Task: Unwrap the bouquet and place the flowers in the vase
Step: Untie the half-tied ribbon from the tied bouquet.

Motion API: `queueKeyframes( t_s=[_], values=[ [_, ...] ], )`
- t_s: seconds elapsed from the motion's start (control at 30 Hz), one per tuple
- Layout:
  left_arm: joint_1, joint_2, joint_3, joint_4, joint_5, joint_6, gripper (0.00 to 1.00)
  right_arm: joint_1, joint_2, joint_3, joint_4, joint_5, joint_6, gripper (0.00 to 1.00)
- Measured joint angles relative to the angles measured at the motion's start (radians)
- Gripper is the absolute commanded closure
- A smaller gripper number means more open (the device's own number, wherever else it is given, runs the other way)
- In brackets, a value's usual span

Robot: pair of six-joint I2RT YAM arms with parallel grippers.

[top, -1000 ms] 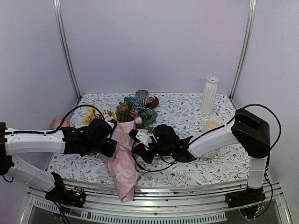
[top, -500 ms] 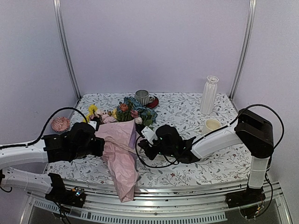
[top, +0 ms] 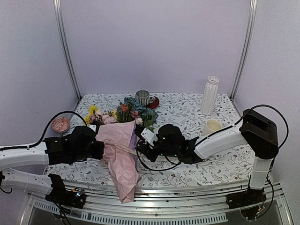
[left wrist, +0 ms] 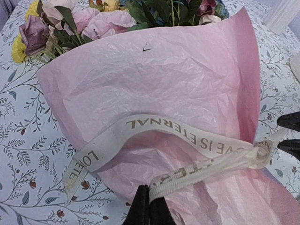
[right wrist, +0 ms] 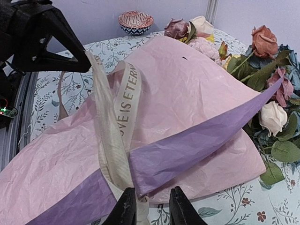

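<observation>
The bouquet (top: 119, 154) lies across the table's near edge in pink tissue paper (left wrist: 164, 89) with a purple underside (right wrist: 197, 145), its foot hanging over the front. The flowers (top: 126, 112) spill from its far end. A pale beige ribbon (left wrist: 187, 136) printed with letters loops over the wrap. My left gripper (left wrist: 149, 199) is shut on one end of that ribbon, pulling it taut. My right gripper (right wrist: 153, 206) is at the bouquet's right side, its jaws apart, the ribbon's (right wrist: 110, 140) other end lying against its left finger. The white ribbed vase (top: 210, 95) stands upright at the back right.
A cream mug (top: 212, 125) sits in front of the vase, just behind my right arm. A striped grey cup (top: 142, 97) on a red saucer stands at the back middle. A pink patterned bowl (top: 60, 123) rests at the table's left edge.
My left arm has drawn back to the left with the ribbon end, stretching the ribbon. The right gripper's jaws have come apart.
</observation>
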Motion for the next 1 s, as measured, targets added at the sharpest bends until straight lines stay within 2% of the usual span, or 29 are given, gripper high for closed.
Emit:
queueKeyframes(
  t_s=[0.47,0.7,1.0],
  values=[
    [0.002,0.028,0.0,0.043,0.011,0.016,1.0,0.005,-0.006,0.0,-0.014,-0.114,-0.088,0.75],
    [0.002,0.059,0.004,0.113,0.042,0.052,1.0,0.009,-0.006,0.011,-0.028,-0.182,-0.114,0.7],
    [0.007,0.12,0.029,0.18,0.076,0.091,1.0,0.027,0.014,0.149,-0.1,-0.246,-0.172,0.72]
  ],
)
